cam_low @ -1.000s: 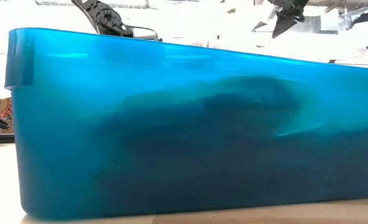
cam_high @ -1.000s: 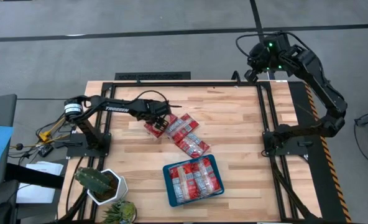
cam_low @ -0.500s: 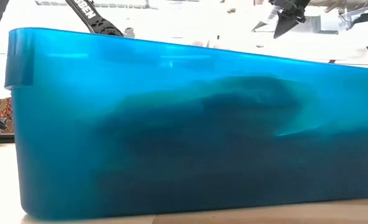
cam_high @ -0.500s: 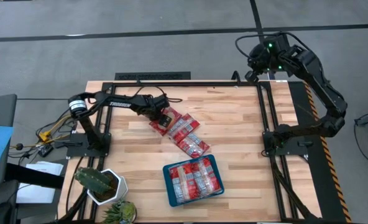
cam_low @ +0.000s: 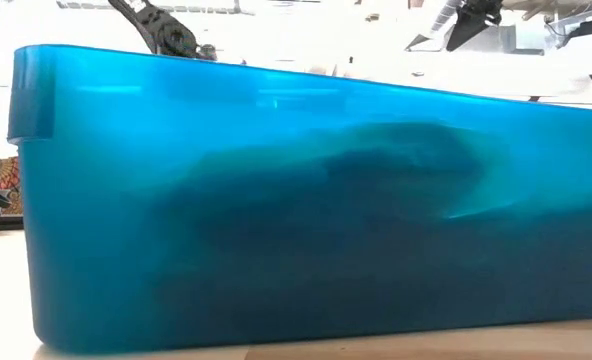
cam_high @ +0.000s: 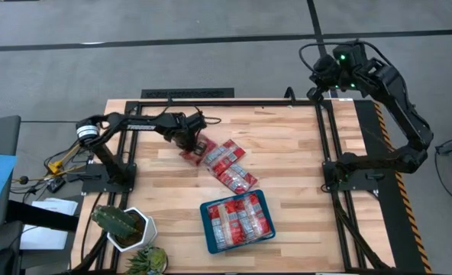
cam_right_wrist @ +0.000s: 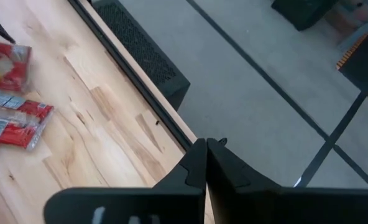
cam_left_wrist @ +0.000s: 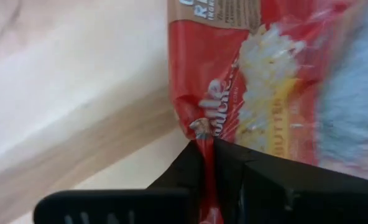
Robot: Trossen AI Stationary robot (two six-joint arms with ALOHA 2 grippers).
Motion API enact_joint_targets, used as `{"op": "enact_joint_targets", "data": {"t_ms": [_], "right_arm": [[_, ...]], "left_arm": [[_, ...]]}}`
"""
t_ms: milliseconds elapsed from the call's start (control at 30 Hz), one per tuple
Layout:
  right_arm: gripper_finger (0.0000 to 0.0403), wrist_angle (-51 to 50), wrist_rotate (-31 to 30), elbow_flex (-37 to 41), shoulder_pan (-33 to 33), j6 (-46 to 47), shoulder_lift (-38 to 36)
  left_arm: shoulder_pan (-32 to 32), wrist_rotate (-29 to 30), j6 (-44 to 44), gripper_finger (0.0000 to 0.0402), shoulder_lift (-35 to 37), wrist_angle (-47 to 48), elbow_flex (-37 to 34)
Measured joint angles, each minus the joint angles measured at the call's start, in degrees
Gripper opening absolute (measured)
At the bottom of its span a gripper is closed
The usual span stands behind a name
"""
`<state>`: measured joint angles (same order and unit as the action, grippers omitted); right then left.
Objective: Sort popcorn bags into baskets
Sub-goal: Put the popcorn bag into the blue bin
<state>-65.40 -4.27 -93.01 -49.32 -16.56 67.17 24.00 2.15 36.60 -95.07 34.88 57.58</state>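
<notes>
Left wrist view: left tool (cam_left_wrist: pixel 207 155) is pinching the edge seam of one popcorn bag (cam_left_wrist: pixel 258 81), a wide red packet with a yellow-orange popcorn picture; only a thin strip of film sits between the fingers. High view puts the left tool (cam_high: pixel 189 142) at the end of the loose row of packets (cam_high: pixel 227 166) farthest from the teal tray (cam_high: pixel 208 228), which lies on the tabletop (cam_high: pixel 287 145) and already holds several packets. The held bag appears to lie on or barely above the wood; cannot tell which.

Step in hand, as judged: carry this bag to the tray.
- Grip is marginal (edge only). Lift slowly and straight up so the film does not slip out.
- Get the hanging bag clear of the neighbouring packets before traversing, or it may drag them.
- Release low over the tray, on a free part of the stack, so it lands flat.

Right tool (cam_right_wrist: pixel 206 163): fingers pressed together on nothing, parked beyond the tabletop corner well apart from the tray.

Low view: tray wall (cam_low: pixel 296 220) fills the frame.
</notes>
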Motion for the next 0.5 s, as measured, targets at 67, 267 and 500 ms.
{"op": "enact_joint_targets", "data": {"t_ms": [67, 267, 500], "right_arm": [[0.0028, -0.01, 0.0, 0.0, 0.0, 0.0, -1.01], [0.0017, -0.27, -0.04, 0.0, 0.0, 0.02, -3.97], [0.0023, -0.73, -0.05, 0.0, 0.0, 0.53, -6.77]], "left_arm": [[-0.71, -0.6, 0.0, 0.0005, 1.98, -0.55, 1.53], [-6.18, -0.98, -8.97, 0.0003, 6.62, -0.19, 6.75], [-17.38, -0.55, -37.77, 0.0002, 3.67, -2.3, 19.11]]}}
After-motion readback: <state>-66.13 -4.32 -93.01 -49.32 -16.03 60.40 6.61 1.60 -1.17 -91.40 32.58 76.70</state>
